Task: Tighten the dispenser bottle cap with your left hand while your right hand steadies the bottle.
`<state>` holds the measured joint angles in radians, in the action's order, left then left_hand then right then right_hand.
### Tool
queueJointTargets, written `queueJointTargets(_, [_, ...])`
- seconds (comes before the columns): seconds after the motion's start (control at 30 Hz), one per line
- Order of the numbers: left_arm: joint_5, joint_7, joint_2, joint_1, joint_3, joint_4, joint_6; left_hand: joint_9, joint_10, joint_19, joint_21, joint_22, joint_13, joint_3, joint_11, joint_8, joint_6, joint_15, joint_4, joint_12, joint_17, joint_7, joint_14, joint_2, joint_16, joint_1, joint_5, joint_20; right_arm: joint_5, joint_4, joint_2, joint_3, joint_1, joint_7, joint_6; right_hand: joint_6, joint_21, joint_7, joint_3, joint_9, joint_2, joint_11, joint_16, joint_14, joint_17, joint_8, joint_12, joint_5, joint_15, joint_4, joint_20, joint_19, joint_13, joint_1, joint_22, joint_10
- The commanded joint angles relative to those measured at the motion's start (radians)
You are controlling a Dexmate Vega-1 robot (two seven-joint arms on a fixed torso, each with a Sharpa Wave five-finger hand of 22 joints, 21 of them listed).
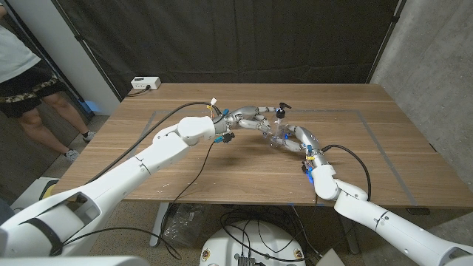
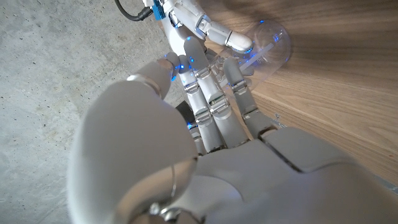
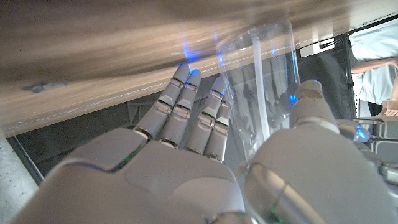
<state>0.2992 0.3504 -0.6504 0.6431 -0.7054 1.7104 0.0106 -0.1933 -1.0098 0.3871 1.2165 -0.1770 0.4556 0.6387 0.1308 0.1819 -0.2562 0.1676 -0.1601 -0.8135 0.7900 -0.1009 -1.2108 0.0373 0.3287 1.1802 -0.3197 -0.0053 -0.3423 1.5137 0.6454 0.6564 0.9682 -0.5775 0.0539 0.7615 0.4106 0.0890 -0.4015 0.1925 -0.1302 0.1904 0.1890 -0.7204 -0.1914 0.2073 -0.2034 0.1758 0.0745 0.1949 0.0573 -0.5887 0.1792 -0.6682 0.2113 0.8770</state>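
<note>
Wooden table (image 1: 355,159), dark curtain behind; both arms reach in to meet near its middle. Right hand (image 1: 295,137) grasps the clear dispenser bottle (image 1: 278,133) from the side, fingers (image 3: 186,115) and thumb wrapped round the body. Left hand (image 1: 247,118) has fingers (image 2: 214,102) closed at the black pump cap (image 1: 281,111); bottle transparent, tube visible inside.

Bare table (image 1: 355,159) lies open left, right and near of the bottle (image 1: 279,131). Both hands crowd it at table centre: left hand (image 1: 251,118) from the left at the cap, right hand (image 1: 295,137) against its right side. White box (image 1: 145,83) at far left corner; person (image 1: 22,66) off the table's left edge.
</note>
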Motion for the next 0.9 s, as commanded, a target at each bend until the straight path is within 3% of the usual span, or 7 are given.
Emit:
queueJointTargets(0.03, [-0.027,0.037,0.031,-0.046,-0.032,-0.036,-0.016,-0.005,-0.005,-0.004,0.006,-0.002,0.016,0.006,0.007,0.01,-0.009,-0.002,0.002,-0.008,0.002,0.001,-0.002,-0.004,-0.003,0.004,-0.004,0.004,-0.007,0.001,-0.001,0.004,-0.004,0.009,0.001,0.176,0.006,0.136,-0.069,0.005,0.293,0.025,0.004,-0.01,-0.002,0.007,-0.007,0.007,0.066,-0.067,0.049,-0.001,0.005,-0.281,0.002,0.039])
queueJointTargets(0.6, [-0.061,0.112,0.122,-0.139,-0.1,-0.174,-0.034,-0.005,-0.005,-0.005,0.006,-0.002,0.015,0.006,0.004,0.01,-0.011,-0.003,0.002,-0.009,0.004,0.002,-0.002,-0.004,-0.003,0.004,-0.004,0.004,-0.007,0.01,0.012,-0.003,-0.003,0.021,-0.01,0.176,0.009,0.136,-0.07,0.005,0.294,0.025,0.004,-0.01,-0.002,0.007,-0.007,0.007,0.066,-0.067,0.049,0.0,0.005,-0.28,0.002,0.042])
queueJointTargets(0.9, [-0.063,0.1,0.122,-0.137,-0.094,-0.173,-0.032,-0.005,-0.003,-0.004,0.007,-0.002,0.015,0.008,0.007,0.01,-0.011,-0.004,0.002,-0.008,0.005,0.002,0.0,-0.003,-0.005,0.003,-0.004,0.004,-0.004,0.008,0.013,-0.006,-0.003,0.02,-0.01,0.178,0.01,0.136,-0.071,0.005,0.293,0.025,0.004,-0.012,-0.001,0.007,-0.007,0.007,0.067,-0.066,0.049,0.001,0.005,-0.28,0.002,0.043])
